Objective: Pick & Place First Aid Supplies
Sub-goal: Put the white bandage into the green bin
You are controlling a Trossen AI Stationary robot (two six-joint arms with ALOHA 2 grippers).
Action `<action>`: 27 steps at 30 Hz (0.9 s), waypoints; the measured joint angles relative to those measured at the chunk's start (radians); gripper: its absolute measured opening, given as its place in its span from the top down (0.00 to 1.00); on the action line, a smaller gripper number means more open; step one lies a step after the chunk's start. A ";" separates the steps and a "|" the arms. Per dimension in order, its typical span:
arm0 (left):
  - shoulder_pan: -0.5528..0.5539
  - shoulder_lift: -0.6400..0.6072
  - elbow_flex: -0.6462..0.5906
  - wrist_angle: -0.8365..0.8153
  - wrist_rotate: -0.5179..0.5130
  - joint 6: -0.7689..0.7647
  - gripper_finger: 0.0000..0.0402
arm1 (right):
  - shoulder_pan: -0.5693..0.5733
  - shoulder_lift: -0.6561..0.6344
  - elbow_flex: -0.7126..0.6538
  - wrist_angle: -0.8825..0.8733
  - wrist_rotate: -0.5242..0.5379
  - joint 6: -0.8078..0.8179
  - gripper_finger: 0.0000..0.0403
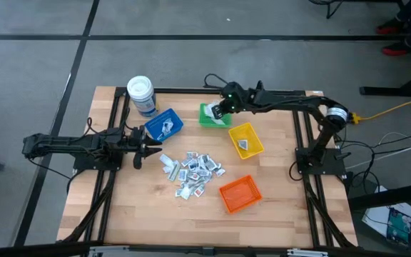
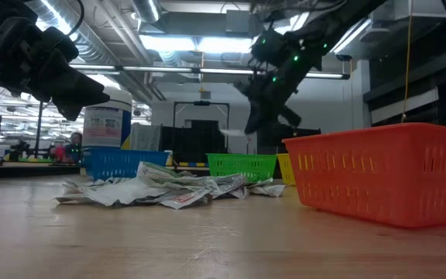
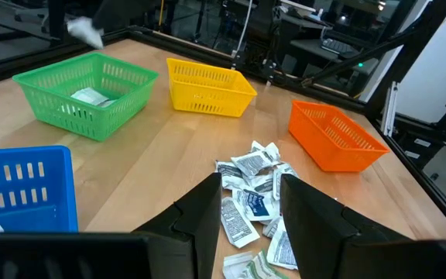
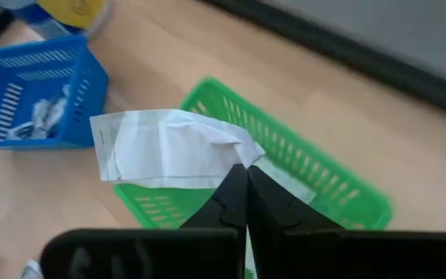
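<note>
Right gripper poised above the green bin, fingers pinched together on one corner of a white packet that hangs flat and sideways over the bin's left end wall. Best released only once the packet's whole width sits inside the rim; held by a corner as it is, likely to flutter or catch the wall if dropped from high up, so worth lowering a little and centring over the basket first. Left gripper waiting well above the worktop just beside the heap, fingers apart and empty, aimed at the loose first aid supplies piled mid-worktop between the bins. Sensible to keep that arm clear until the right one has let go, then take a single packet from the edge of the pile rather than the tangled middle. Green bin already holding at least one pale packet on its floor, seen from the left wrist. Blue bin with several packets inside. Yellow bin with one greyish packet. Orange bin apparently with nothing in it. White-lidded jar standing just behind the blue bin, untouched. Most of the pile not yet sorted.
</note>
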 joint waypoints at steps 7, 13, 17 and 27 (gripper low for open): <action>0.000 0.000 0.000 0.000 0.000 0.000 0.68 | 0.011 0.035 0.000 -0.002 -0.036 0.144 0.97; 0.000 0.000 0.000 0.000 0.000 0.000 0.68 | 0.009 0.031 0.000 -0.002 -0.066 0.130 0.89; 0.000 0.000 0.000 0.000 0.000 0.000 0.68 | 0.009 0.031 0.000 -0.015 -0.165 0.119 0.80; 0.000 0.000 0.000 0.000 0.000 0.000 0.68 | 0.059 0.029 0.023 0.006 -0.357 0.087 0.65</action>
